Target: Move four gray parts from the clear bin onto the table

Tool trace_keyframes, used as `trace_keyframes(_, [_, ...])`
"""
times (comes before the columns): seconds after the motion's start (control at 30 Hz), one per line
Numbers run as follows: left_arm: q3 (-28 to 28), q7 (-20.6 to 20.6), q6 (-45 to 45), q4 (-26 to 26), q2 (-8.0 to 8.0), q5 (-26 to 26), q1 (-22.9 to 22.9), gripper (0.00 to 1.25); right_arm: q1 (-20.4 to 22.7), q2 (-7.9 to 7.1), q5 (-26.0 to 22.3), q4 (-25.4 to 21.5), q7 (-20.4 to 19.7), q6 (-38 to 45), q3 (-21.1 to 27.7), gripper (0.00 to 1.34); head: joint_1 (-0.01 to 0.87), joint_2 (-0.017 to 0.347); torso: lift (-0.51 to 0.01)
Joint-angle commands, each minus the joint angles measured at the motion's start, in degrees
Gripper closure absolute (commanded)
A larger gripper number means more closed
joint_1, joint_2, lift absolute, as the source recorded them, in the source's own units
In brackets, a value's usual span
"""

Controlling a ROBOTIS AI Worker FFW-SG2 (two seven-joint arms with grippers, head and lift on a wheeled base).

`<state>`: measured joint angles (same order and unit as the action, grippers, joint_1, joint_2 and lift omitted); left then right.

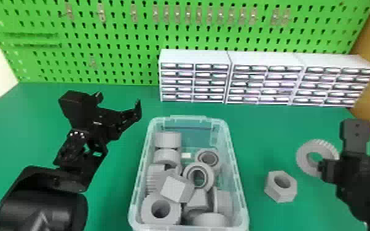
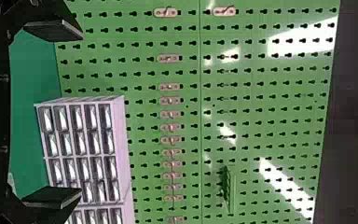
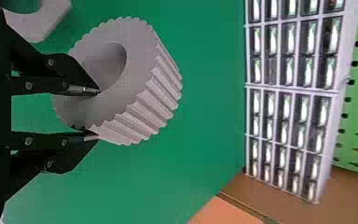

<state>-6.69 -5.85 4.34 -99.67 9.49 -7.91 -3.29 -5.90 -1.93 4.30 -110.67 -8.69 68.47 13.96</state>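
The right gripper (image 1: 323, 168) is at the gray gear (image 1: 304, 157), right of the hex nut (image 1: 281, 187) on the table. In the right wrist view the right gripper (image 3: 97, 114) is shut on the gear (image 3: 140, 70), pinching its wall with one finger inside the hole and the other against the teeth. Whether the gear touches the table, I cannot tell. Several gray parts (image 1: 177, 187) lie piled in the clear bin (image 1: 243, 212). Left of the bin, above the table, the left gripper (image 1: 118, 103) stands open and holds nothing; its fingers are wide apart at the left gripper (image 2: 80, 114) in its wrist view.
White drawer cabinets (image 1: 264, 58) line the back of the green table (image 1: 113, 172), from behind the bin to the right. A green pegboard (image 1: 116, 40) rises behind them. The hex nut sits between the bin and the right gripper.
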Motion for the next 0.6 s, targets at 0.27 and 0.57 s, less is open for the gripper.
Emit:
trace_keyframes(0.27, [-0.5,-0.5,0.5,0.0,-0.08,0.0,-0.1,0.11,1.1,1.40,-5.4,2.6,-4.7,-0.6,4.1,0.98,0.678,0.034,-0.050])
trace_keyframes(0.57, [-0.6,-0.7,0.6,0.0,-0.08,0.0,-0.1,0.11,1.9,1.98,-7.1,4.9,-5.4,-3.1,5.6,0.98,0.678,0.034,-0.050])
